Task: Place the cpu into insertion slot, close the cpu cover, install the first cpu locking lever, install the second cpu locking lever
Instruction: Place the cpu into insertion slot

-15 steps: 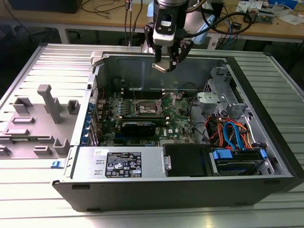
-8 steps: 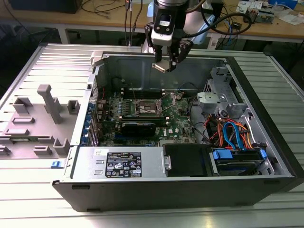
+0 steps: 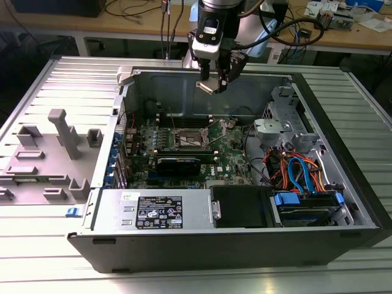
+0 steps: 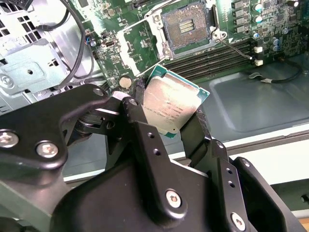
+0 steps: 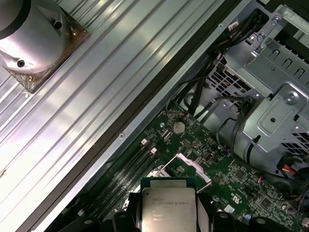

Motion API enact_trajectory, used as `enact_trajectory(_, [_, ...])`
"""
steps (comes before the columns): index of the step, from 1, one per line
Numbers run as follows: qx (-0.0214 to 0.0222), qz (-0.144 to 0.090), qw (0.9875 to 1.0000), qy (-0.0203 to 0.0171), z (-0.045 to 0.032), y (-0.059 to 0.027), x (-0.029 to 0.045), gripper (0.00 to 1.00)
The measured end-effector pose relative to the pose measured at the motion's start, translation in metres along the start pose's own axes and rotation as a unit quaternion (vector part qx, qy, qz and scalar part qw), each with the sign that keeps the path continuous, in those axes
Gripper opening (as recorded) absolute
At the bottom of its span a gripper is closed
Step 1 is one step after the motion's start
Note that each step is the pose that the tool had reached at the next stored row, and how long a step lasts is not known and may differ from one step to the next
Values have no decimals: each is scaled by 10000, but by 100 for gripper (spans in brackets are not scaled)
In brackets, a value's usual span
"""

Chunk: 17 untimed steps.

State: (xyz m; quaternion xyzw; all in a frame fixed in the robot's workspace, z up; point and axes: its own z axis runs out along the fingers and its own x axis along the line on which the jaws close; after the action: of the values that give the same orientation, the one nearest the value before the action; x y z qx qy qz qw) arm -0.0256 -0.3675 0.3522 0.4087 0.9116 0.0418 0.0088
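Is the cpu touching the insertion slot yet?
Apart. In the second wrist view the gripper holds the cpu by its edges, and the insertion slot lies open and empty beyond it.

A silvery-grey top and a green edge are seen on the cpu (image 4: 171,106). The motherboard (image 3: 236,153) is coloured green — the cables (image 3: 297,168) orange and blue. The table (image 3: 67,76) is marked with parallel silver ribs.

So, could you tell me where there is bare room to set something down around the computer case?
Bare ribbed table borders the case on the near side and the exterior view's right. The grey fixture and the case's cables are crowded.
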Motion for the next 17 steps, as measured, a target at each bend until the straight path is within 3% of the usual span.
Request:
enact_trajectory(13, [-1,38,10000,-3,0,0,0,54])
enact_trajectory(17, [-6,300,9995,-24,4,0,0,54])
